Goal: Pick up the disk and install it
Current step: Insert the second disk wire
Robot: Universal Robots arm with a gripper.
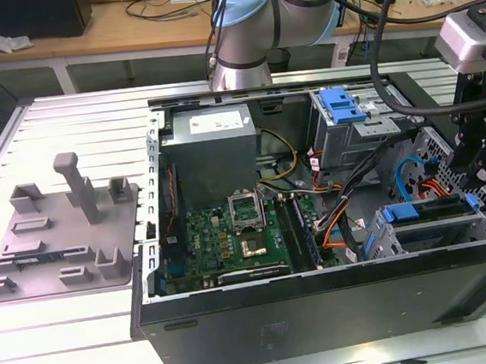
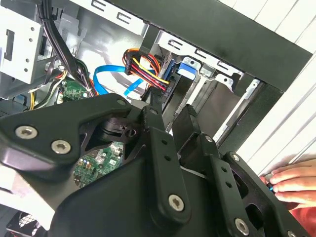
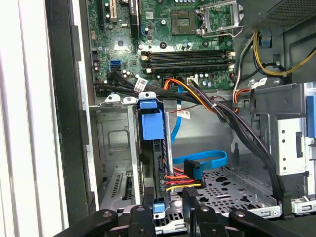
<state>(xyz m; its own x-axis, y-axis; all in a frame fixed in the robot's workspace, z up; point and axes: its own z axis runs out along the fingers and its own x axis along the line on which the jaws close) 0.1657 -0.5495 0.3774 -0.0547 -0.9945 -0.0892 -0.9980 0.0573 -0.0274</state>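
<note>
A robotics lab or workshop: an open computer case (image 1: 319,252) lies on a slotted metal table (image 1: 85,335), cluttered wooden benches (image 1: 125,25) standing beyond the arm.

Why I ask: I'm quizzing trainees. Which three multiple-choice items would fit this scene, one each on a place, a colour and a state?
1. Where is the disk?
A) on the grey fixture plate
B) slotted in the drive cage
C) on the power supply

2. What colour is the flat data cable?
A) red
B) green
C) blue

3. How is the computer case?
A) side open
B) panel shut
C) wrapped in foil

Key:
1. B, its blue carrier stands in the drive cage.
2. C, a blue ribbon loops beside the cage.
3. A, the motherboard lies exposed.
</note>
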